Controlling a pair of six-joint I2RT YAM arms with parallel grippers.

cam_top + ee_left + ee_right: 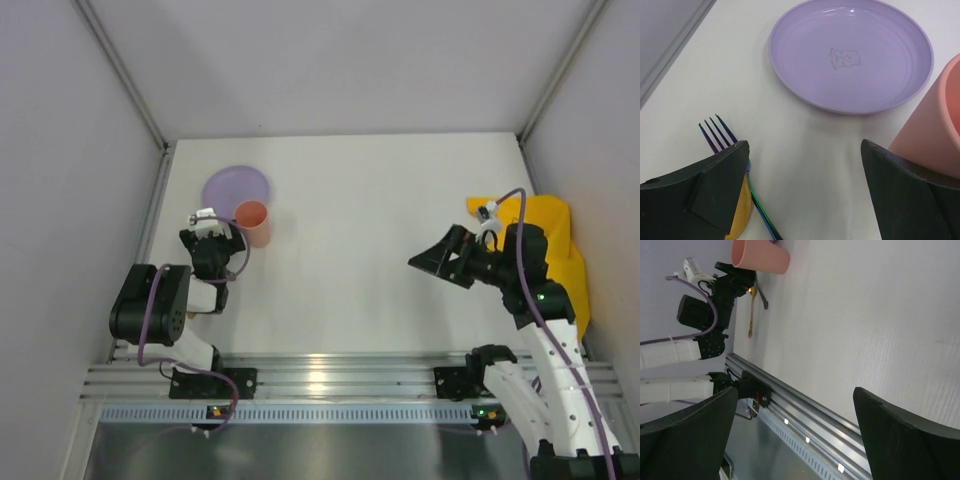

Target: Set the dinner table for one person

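Where the two arms stand over it, we record the dinner table point(380, 230) as the broad white matte top that runs from the ribbed aluminium rail point(330, 375) at the near edge to the back wall. It lies under every item noted below.

Left side: a purple plate point(850, 55) rests flat on the table at the far left, with a small bear mark at its centre. A pink cup point(935, 125) stands upright at the plate's near right rim. We cannot tell whether the two touch. The left gripper point(805, 145) sits low, just short of the plate, with its jaws spread wide and nothing held between them. The cup rises directly behind the right-hand finger. A fork point(717, 132) with iridescent tines lies on the table beside the other finger, its handle passing under that finger. A gold utensil point(740, 215) lies next to it, largely hidden, and we cannot identify its type.

Right side: the right gripper point(795, 390) is raised above open tabletop and points toward the left arm. Its jaws are fully apart and hold nothing. A yellow cloth point(565, 255) lies along the table's right edge, partly covered by that arm.
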